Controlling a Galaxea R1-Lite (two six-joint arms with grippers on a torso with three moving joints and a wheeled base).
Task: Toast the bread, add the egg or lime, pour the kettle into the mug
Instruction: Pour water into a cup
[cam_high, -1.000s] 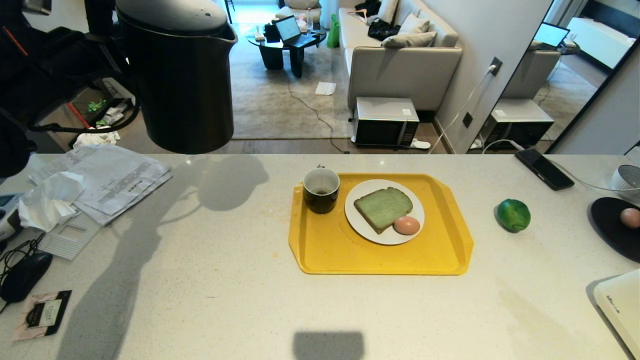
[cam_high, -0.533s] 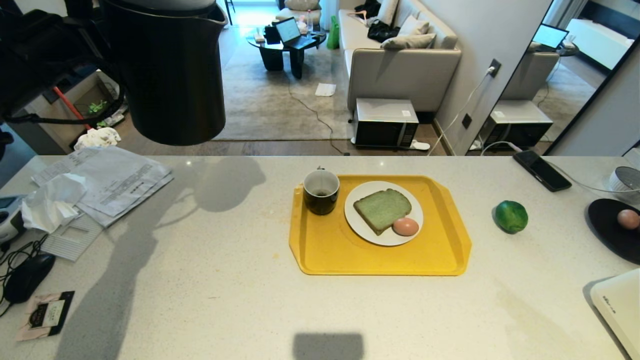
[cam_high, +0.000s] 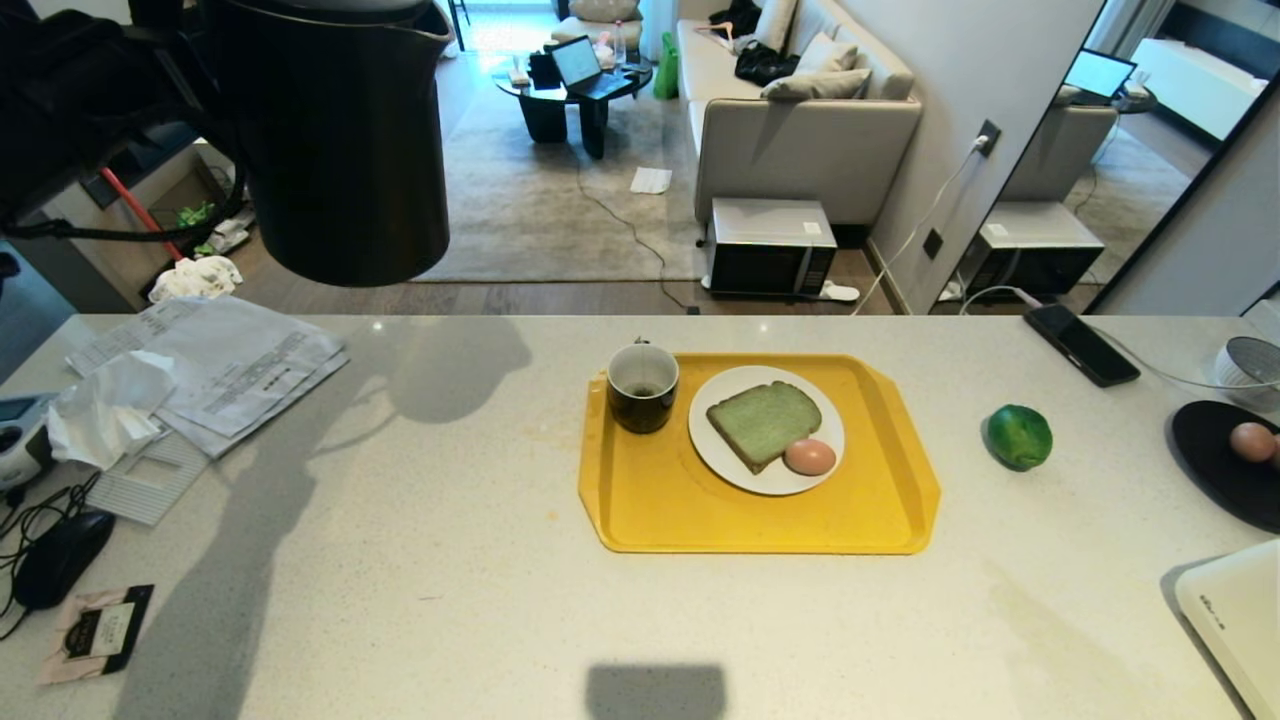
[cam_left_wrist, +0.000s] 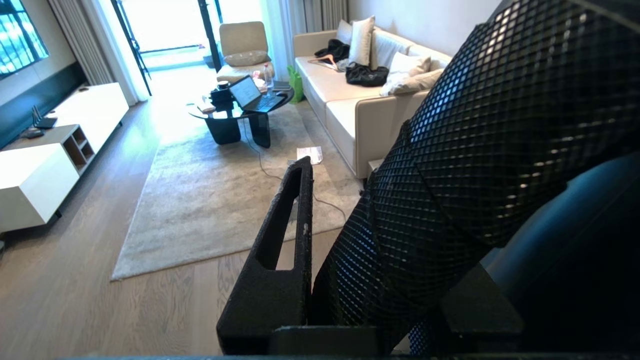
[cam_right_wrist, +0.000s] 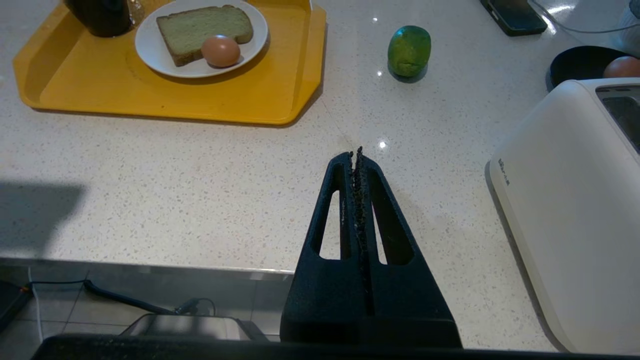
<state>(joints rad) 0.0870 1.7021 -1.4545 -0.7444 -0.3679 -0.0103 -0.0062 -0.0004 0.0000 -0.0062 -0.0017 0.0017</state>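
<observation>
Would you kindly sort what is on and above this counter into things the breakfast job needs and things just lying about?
For the job: kettle, held up by the left end effector; mug; bread; egg beside it; lime; toaster.

Lying about: papers; phone; computer mouse; packet.

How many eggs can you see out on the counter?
3. One egg lies on the white plate beside the bread, on the yellow tray. The other two eggs sit on the black dish at the far right. Others may be out of view.
</observation>
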